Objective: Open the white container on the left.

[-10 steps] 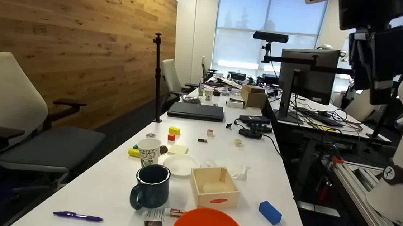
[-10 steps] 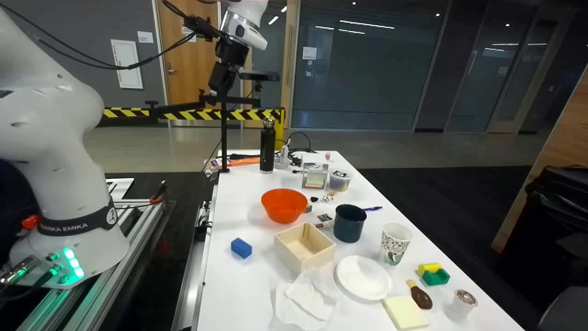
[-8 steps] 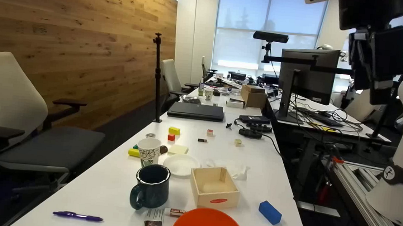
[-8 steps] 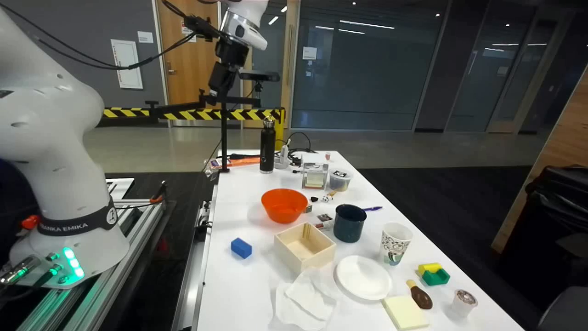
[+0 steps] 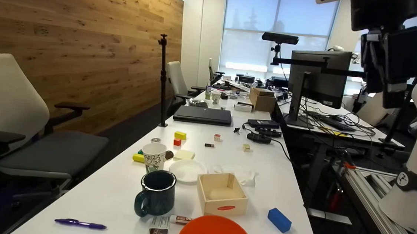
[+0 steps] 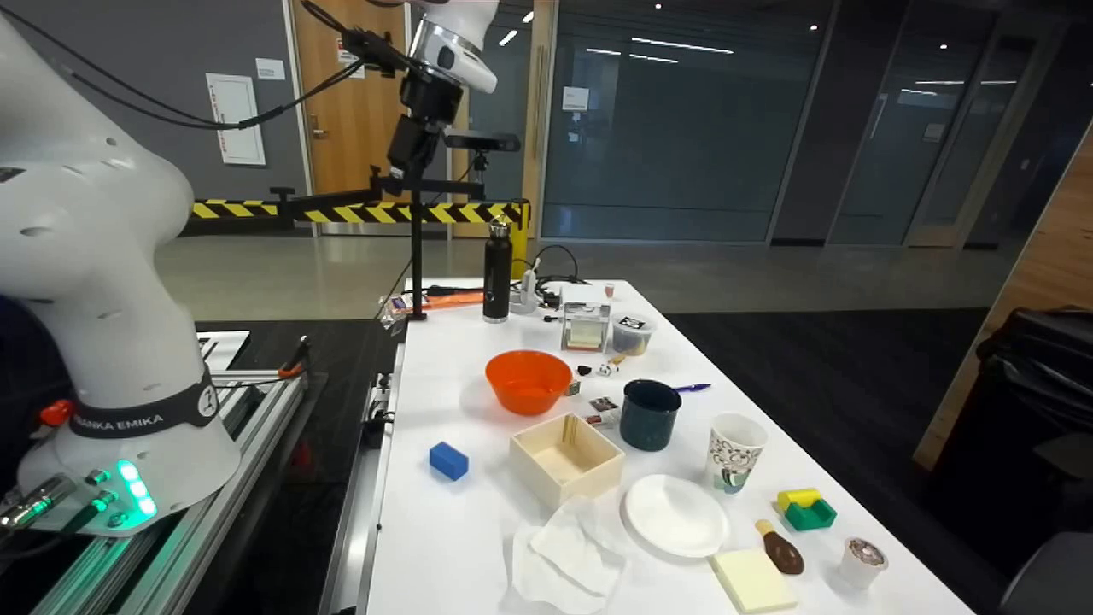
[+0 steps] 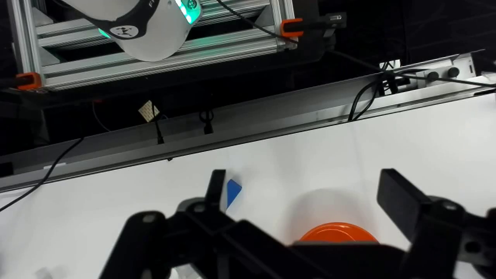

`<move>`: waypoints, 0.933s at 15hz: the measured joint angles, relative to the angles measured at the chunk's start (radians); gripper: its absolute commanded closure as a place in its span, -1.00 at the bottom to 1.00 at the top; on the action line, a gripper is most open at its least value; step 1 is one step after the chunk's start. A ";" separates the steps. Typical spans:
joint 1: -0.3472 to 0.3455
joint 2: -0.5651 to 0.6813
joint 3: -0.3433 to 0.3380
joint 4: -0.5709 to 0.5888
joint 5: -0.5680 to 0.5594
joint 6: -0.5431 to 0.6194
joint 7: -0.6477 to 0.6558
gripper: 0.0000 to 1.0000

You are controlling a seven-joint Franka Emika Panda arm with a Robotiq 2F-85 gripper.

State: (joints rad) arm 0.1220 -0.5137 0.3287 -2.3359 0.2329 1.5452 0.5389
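Observation:
A whitish translucent tub (image 6: 632, 336) with a dark-and-white label on its lid stands near the far end of the table in an exterior view. Its lid looks shut. Beside it is a clear box (image 6: 586, 327) with pale yellow contents. I cannot tell for sure which is the white container; neither shows in the wrist view. My gripper (image 7: 300, 182) is open in the wrist view, with nothing between its fingers. It hangs high above the table and apart from everything on it, as both exterior views (image 5: 384, 82) (image 6: 411, 166) show.
An orange bowl (image 6: 529, 395) and a blue block (image 6: 448, 460) lie below the gripper. A wooden box (image 6: 555, 487), dark mug (image 6: 646, 424), patterned paper cup (image 6: 733, 457) and white plate (image 6: 675, 515) stand on the table. A black bottle (image 6: 498, 278) and black pole (image 6: 417, 256) rise behind.

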 measured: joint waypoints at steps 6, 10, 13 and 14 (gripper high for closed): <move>-0.001 0.032 0.000 0.006 0.000 0.026 0.000 -1.00; -0.007 0.159 -0.004 0.065 -0.007 0.134 -0.001 -1.00; -0.008 0.276 -0.015 0.135 -0.008 0.206 0.001 -1.00; -0.008 0.313 -0.018 0.160 -0.008 0.224 0.004 -1.00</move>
State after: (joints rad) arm 0.1140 -0.2005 0.3106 -2.1760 0.2250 1.7695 0.5426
